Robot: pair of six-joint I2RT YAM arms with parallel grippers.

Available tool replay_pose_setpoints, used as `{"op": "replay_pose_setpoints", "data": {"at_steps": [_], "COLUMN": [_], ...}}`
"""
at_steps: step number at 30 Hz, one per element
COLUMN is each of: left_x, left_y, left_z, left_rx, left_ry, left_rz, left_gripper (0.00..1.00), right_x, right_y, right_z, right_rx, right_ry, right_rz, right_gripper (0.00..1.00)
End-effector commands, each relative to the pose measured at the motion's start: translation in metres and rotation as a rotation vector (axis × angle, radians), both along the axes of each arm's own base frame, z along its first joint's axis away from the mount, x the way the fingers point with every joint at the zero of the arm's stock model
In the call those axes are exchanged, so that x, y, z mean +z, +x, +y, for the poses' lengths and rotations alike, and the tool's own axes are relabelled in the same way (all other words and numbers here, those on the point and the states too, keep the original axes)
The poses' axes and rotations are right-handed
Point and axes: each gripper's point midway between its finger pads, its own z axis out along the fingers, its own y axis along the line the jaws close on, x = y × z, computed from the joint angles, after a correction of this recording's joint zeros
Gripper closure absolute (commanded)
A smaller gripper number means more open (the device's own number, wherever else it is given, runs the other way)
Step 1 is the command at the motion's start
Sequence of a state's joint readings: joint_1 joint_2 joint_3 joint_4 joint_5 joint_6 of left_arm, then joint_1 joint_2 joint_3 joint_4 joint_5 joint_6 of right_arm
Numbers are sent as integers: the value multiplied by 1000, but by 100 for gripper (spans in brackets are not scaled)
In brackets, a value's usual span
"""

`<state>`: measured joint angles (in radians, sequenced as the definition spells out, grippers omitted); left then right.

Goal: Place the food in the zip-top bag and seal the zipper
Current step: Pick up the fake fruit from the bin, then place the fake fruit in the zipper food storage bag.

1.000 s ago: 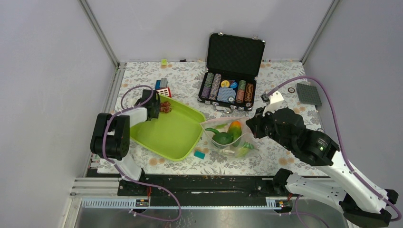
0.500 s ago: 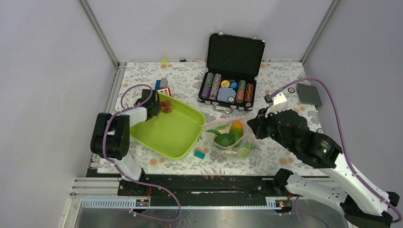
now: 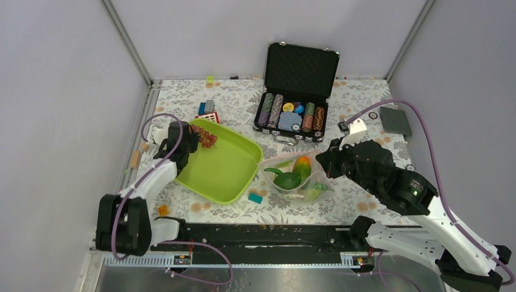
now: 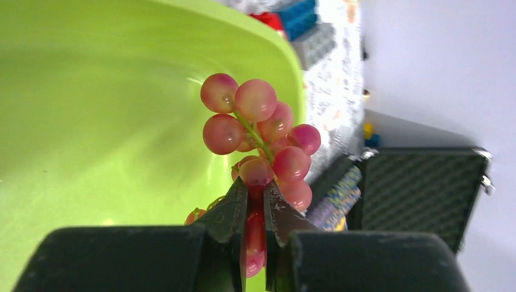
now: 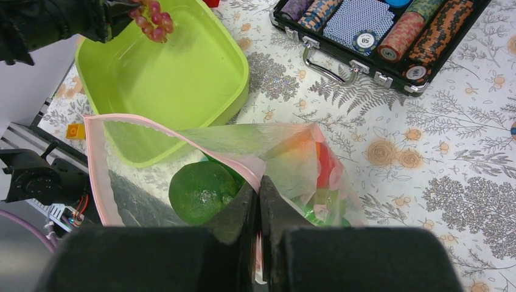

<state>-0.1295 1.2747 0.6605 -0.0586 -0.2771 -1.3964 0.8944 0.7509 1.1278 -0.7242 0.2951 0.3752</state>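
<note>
My left gripper (image 4: 255, 198) is shut on the purple-red grapes (image 4: 258, 131) and holds them above the far left corner of the lime-green tray (image 3: 222, 167); the grapes (image 3: 207, 139) also show in the top view and in the right wrist view (image 5: 153, 21). My right gripper (image 5: 258, 191) is shut on the pink zipper (image 5: 234, 164) of the clear zip-top bag (image 3: 292, 176), holding its mouth open toward the tray. Inside the bag lie a dark green fruit (image 5: 201, 190), an orange fruit (image 3: 300, 164) and a green pod (image 3: 272, 170).
An open black case of poker chips (image 3: 292, 112) stands behind the bag. Building blocks (image 3: 209, 109) lie behind the tray, a teal block (image 3: 255, 198) lies in front of it, an orange block (image 3: 163, 210) near the left arm. A dark grey baseplate (image 3: 395, 120) sits at the far right.
My left arm has swung out and lifted the grapes off the tray floor; they now hang above the tray's far left corner. The right gripper and bag have barely moved.
</note>
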Motion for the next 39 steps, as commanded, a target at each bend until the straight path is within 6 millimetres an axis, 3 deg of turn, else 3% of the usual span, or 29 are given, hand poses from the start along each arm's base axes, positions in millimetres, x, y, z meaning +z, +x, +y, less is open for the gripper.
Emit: {"op": "replay_pose_setpoints", "data": {"at_steps": [1, 4, 6, 9, 12, 14, 19, 23, 29, 33, 39], "left_x": [46, 81, 117, 189, 259, 295, 348, 361, 342, 320, 297], "left_y": [-6, -16, -24, -37, -76, -110, -212, -257, -307, -310, -294], "left_z": [-9, -17, -28, -59, -116, -150, -213, -240, -270, -290, -326], "left_rx": [-88, -162, -241, -447, -772, -966, -1397, -1593, -1872, -1895, -1860], "left_ry": [60, 100, 124, 186, 277, 338, 451, 515, 524, 589, 578], "left_rz": [-129, -227, -349, -595, -853, -1013, -1407, -1567, -1711, -1694, -1564], "left_gripper": [100, 100, 100, 100, 100, 100, 100, 100, 100, 100, 100], "right_x": [13, 11, 11, 14, 18, 19, 24, 34, 43, 45, 44], "right_y": [5, 3, 1, -2, -3, -5, -7, -15, -16, -19, -17], "right_z": [5, 0, -3, -4, -3, -1, 5, 17, 23, 27, 23], "right_rx": [-16, -41, -50, -44, -33, -19, 10, 89, 115, 138, 108], "right_ry": [52, 43, 48, 59, 64, 69, 74, 93, 96, 108, 112], "right_rz": [-12, 10, 18, 17, 16, 23, 30, 41, 50, 61, 63], "right_gripper": [100, 100, 100, 100, 100, 100, 100, 100, 100, 100, 100]}}
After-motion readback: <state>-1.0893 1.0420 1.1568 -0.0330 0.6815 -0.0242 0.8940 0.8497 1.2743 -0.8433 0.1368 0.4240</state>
